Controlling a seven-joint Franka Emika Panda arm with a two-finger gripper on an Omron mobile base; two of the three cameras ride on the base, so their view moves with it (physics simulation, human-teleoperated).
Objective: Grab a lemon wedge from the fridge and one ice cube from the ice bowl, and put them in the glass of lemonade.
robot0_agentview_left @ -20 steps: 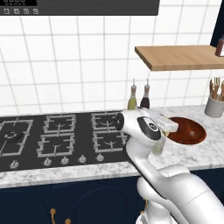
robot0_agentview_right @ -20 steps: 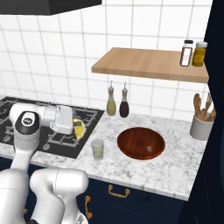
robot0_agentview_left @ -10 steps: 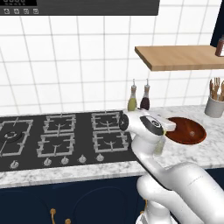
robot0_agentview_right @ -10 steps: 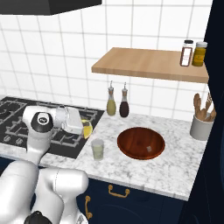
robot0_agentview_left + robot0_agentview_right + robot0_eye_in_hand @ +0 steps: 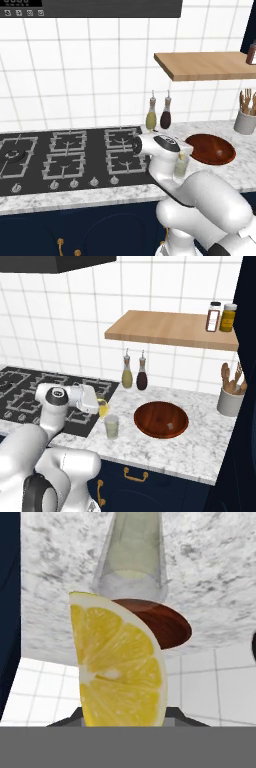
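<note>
The lemon wedge sits clamped between the fingers of the gripper, its cut face of pale segments and white rind turned to the hand camera; from the right base view it shows as a small yellow piece at the tip of the hand, held in the air just above and a little to the hob side of the glass of lemonade. That glass is a clear straight-sided tumbler standing upright on the marble counter, part filled with pale yellowish liquid, and the wedge is not in it. In the hand view the glass lies just past the wedge, its mouth open toward the camera. Just beside the glass, on the side away from the hob, rests the ice bowl, wide, shallow and reddish-brown; a faint pale cube shows on its floor near the front rim, though its outline is hard to make out. From the left base view the glass shows mostly clear just beside the arm's wrist, and the bowl lies beyond it. Behind the glass, by the tiled wall, stand two slim oil bottles, one yellowish and one dark. At the counter's far end a grey crock holds wooden utensils. The black gas hob lies on the other side of the arm.
</note>
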